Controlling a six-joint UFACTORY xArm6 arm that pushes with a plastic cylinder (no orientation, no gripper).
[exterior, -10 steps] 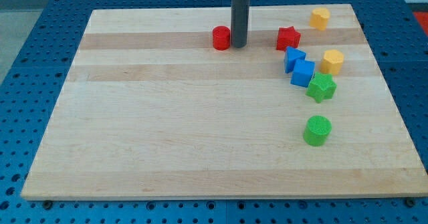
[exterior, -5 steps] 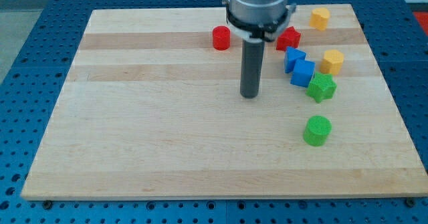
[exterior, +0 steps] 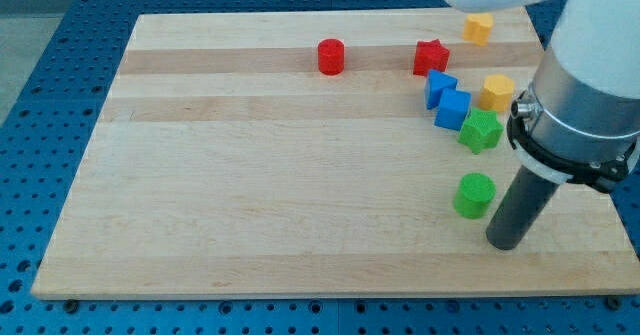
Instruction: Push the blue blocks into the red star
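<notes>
The red star lies near the view's top, right of centre. Two blue blocks sit just below it: one is close under the star, and a blue cube touches it lower right. My tip rests on the board near the view's bottom right, just right of and below the green cylinder. It is well below the blue blocks and touches no block.
A green star touches the blue cube's lower right. A yellow block sits right of the blue blocks; another yellow block is at the top right. A red cylinder lies left of the red star. The board's right edge is close.
My tip has moved from beside the red cylinder at the top, through the board's middle, down to the bottom right by the green cylinder. No block has moved.
</notes>
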